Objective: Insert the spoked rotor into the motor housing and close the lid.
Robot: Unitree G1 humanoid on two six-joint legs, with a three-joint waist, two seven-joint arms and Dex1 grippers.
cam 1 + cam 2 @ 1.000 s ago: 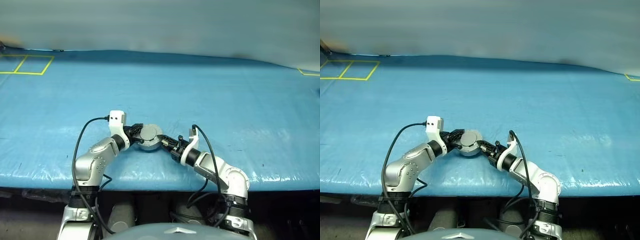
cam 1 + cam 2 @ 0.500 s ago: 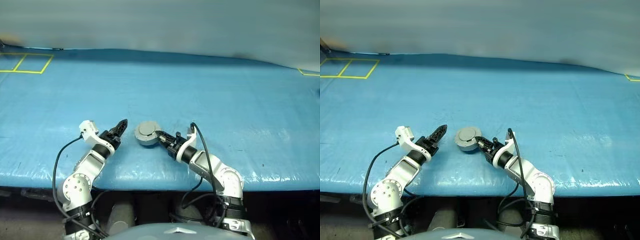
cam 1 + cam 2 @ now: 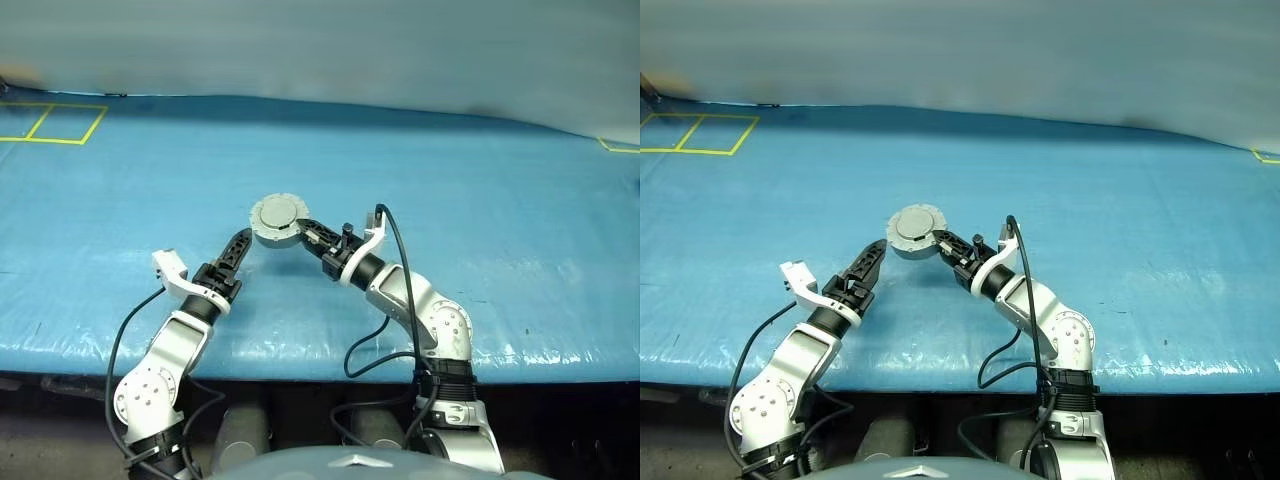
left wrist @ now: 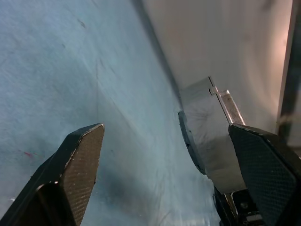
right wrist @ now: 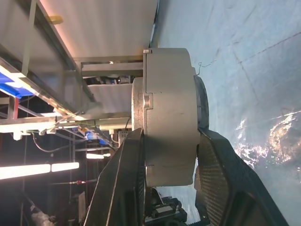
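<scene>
My right gripper is shut on the rim of the closed motor housing and holds it lifted off the blue table. The lid faces up on the housing, plain grey with a raised central circle. In the right wrist view one finger presses each flat face of the assembly. My left gripper stands open just left of the housing, apart from it; its view shows both pads wide, with the housing beyond them. The spoked rotor is hidden.
A blue tarp covers the whole table. Yellow tape squares mark its far left corner, and a yellow tape corner sits at the far right. The table's front edge runs just below both arms.
My left gripper let go of the housing, opened, rolled and drew back to the left. My right gripper raised the closed housing off the table and carried it farther away.
</scene>
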